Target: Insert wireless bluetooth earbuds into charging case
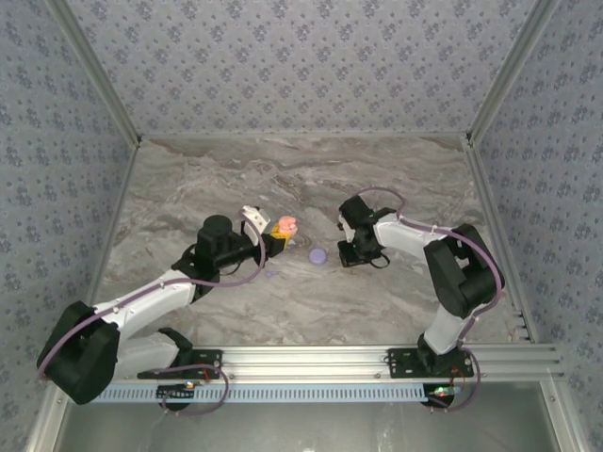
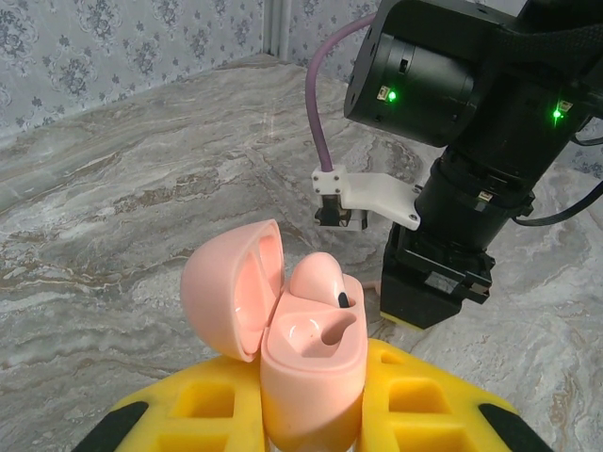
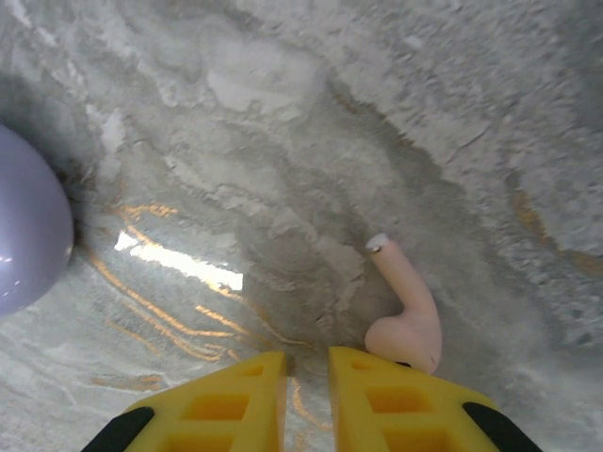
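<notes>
From above, the charging case (image 1: 285,226) is a small pink blob at the tips of the left fingers (image 1: 273,237). The left wrist view shows it clamped upright between them with its lid (image 2: 231,287) swung back, a pale pink earbud (image 2: 316,276) seated in one well and the well beside it empty. In the right wrist view the right fingers (image 3: 268,377) stand almost together, a bare slit between them. The second earbud (image 3: 407,315) lies on the bench (image 3: 283,113) right at one fingertip, with a lavender disc (image 3: 28,235) off to the side.
</notes>
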You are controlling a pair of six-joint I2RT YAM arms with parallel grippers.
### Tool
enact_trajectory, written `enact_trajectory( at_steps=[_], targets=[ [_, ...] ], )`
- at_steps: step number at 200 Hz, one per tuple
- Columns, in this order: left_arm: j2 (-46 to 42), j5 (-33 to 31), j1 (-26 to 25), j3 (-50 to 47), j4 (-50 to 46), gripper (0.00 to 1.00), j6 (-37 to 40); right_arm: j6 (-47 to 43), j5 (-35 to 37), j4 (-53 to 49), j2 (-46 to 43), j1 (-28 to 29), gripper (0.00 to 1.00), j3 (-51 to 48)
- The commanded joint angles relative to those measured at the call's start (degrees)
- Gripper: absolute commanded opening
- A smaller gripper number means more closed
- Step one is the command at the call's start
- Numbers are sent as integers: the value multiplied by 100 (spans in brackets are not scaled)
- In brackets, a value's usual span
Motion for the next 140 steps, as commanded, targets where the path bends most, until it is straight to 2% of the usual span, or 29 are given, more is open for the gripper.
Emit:
enact_trajectory(
  at_steps=[1, 140],
  targets=[
    [19, 83, -10, 168, 64, 17, -34, 163, 502, -370, 71, -27, 20, 121],
    [62, 39, -16, 159, 28, 17, -8, 313, 1565, -749, 546, -93, 19, 797]
  ],
)
